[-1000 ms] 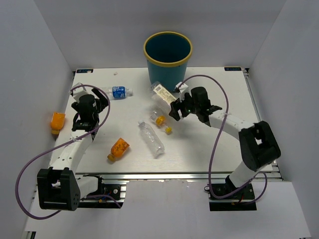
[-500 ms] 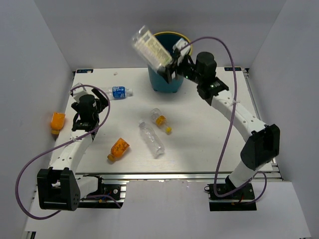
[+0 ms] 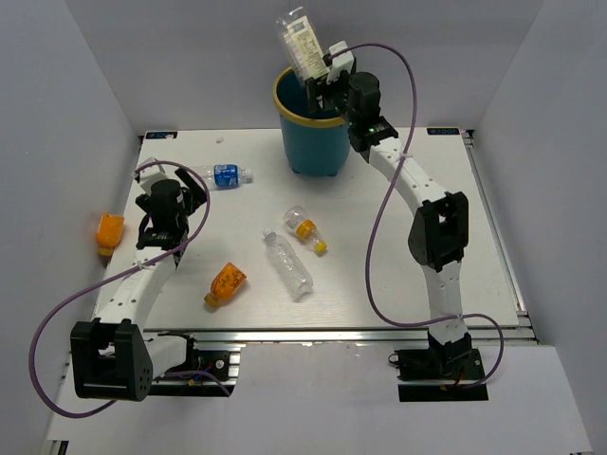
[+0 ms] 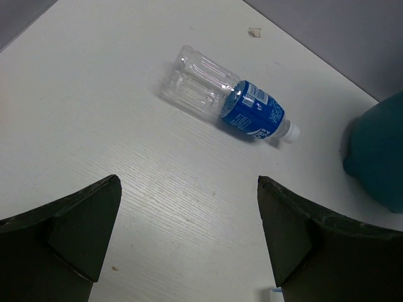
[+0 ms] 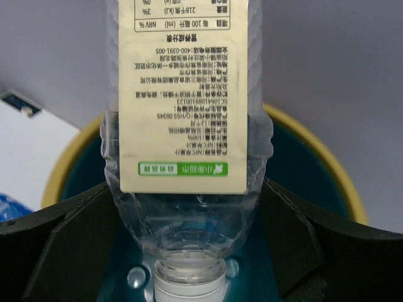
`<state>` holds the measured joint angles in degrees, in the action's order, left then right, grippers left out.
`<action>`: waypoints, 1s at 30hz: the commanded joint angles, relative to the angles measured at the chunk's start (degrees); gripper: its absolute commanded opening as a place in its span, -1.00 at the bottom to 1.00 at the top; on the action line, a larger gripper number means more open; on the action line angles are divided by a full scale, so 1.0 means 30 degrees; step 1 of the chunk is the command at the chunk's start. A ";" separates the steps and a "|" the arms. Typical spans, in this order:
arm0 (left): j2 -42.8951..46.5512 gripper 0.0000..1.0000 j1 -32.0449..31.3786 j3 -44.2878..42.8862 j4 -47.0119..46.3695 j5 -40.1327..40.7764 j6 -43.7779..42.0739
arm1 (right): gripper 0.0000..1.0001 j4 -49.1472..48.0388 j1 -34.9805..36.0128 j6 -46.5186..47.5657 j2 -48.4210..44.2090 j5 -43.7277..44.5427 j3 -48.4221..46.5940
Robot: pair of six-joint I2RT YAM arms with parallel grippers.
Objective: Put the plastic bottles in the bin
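Right hand point(image 3: 319, 81) — clear bottle point(image 3: 300, 43) gripped, over bin point(image 3: 318, 144)

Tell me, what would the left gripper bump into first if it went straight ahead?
Probably the blue-labelled bottle, lying on the table ahead of the open left gripper. The bin sits farther right. Depth is hard to judge.

A robotics lab test cell: white bench point(image 3: 379, 284) on aluminium rails point(image 3: 313, 335) at 6 o'clock, plain grey walls point(image 3: 57, 114) around, purple cables point(image 3: 31, 365) on two bolted arms point(image 3: 128, 296).
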<state>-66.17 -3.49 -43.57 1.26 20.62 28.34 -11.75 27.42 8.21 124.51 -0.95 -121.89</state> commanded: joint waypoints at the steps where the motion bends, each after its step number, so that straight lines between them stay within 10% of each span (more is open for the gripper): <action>1: 0.0202 0.96 -0.0068 -0.0681 -0.0096 -0.0718 -0.0422 | 0.79 0.0048 0.0001 0.0429 -0.0456 -0.0232 -0.1209; 12: 0.0290 0.96 -0.0068 -0.0564 -0.0888 -0.3504 -0.0950 | 0.79 0.1159 0.0059 0.0809 -0.4439 -0.1818 0.1515; 23: 0.0319 0.96 -0.0068 -0.0652 -0.0799 -0.3827 -0.0715 | 0.79 0.2481 0.2313 0.0783 -1.2607 -0.4983 1.5236; 30: -0.0032 0.97 -0.0068 -0.0945 -0.0536 -0.3943 -0.0569 | 0.79 0.1836 0.3632 -0.3202 -1.1976 -0.5161 1.9505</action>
<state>-66.22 -3.49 -44.12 -0.03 9.80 26.35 -4.86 37.60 4.08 86.65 -15.68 -64.29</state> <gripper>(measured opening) 0.979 0.895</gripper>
